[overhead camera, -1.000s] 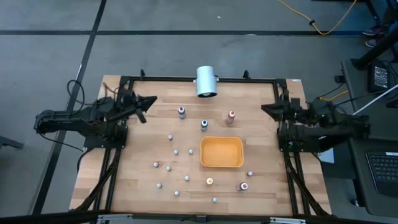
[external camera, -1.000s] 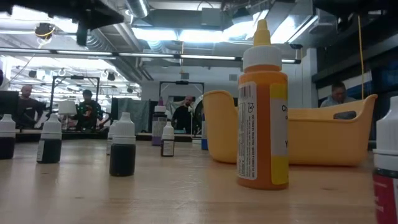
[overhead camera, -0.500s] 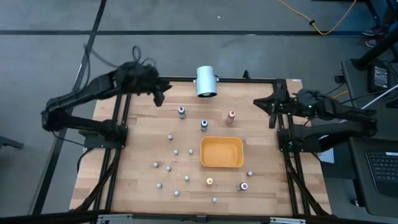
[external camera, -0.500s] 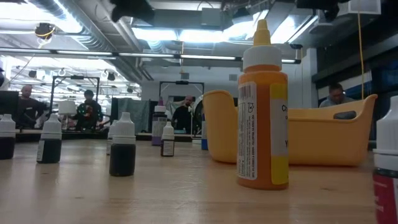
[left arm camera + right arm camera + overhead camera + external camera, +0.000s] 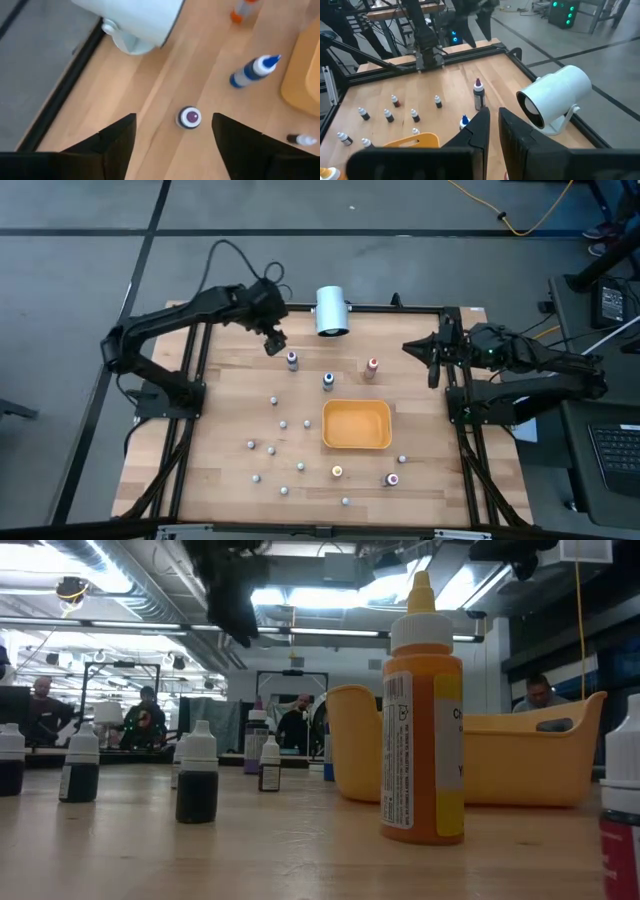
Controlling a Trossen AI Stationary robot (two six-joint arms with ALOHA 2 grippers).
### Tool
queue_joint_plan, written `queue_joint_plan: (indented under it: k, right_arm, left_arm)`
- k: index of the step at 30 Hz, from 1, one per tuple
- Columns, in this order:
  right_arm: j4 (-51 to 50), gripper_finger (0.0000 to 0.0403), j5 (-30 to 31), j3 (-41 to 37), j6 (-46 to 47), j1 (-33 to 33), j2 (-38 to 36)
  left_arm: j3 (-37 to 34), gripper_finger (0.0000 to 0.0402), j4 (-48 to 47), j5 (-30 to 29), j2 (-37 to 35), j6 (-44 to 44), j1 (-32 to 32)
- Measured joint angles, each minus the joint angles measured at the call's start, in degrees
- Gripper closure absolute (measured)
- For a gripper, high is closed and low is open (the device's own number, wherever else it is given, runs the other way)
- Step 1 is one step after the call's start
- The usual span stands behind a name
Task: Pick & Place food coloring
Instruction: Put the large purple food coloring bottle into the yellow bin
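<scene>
The food coloring bottles [image 5: 283,423] stand scattered over the wooden table [image 5: 215,440], most of them small white-capped ones left of and in front of the yellow tray [image 5: 356,425]. Three taller ones stand in a loose row behind the tray: a purple-tipped bottle [image 5: 292,360], a blue bottle [image 5: 328,381] and a red bottle [image 5: 372,367]. An orange bottle [image 5: 337,471] and a dark red bottle [image 5: 392,479] stand near the front edge.

The left gripper [image 5: 272,340] hangs above the table's back left part, its fingers spread wide and holding nothing. The purple-tipped bottle is just beside it, toward the tray; from the wrist camera that bottle [image 5: 189,117] shows cap-up between the two fingers [image 5: 117,140], below them and untouched. The blue bottle [image 5: 252,73] lies farther off.

The white cylinder lamp [image 5: 331,310] sits on the back rail, close to the left gripper. The right gripper [image 5: 432,360] waits over the table's right edge, fingers nearly together and empty.

The black frame [image 5: 190,380] runs along the left side near the arm. Bare wood lies between the purple-tipped bottle and the small bottles farther forward.
</scene>
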Motion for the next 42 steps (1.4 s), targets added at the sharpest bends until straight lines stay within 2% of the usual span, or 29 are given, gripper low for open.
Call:
queue_joint_plan:
  k: [6, 19, 34, 42]
  right_arm:
    - [-0.2, 0.0359, 0.0, 0.0, 0.1, 0.0, 0.0]
    - [-2.7, 0.0359, -0.1, 0.0, 0.2, 0.0, 0.0]
    - [-3.2, 0.0359, -0.2, 0.0, 0.2, 0.0, 0.0]
    - [-3.2, 0.0359, -0.2, 0.0, 0.8, 0.0, 0.0]
  left_arm:
    - [0.0, 0.0123, 0.0, 1.5, 5.7, 2.7, -1.6]
    - [0.0, 0.0122, 0.3, 0.7, 16.0, 6.9, -5.2]
    - [0.0, 0.0123, 1.6, 4.5, 23.3, 11.3, -4.4]
    - [0.0, 0.0123, 2.2, 4.5, 25.7, 11.3, -3.8]
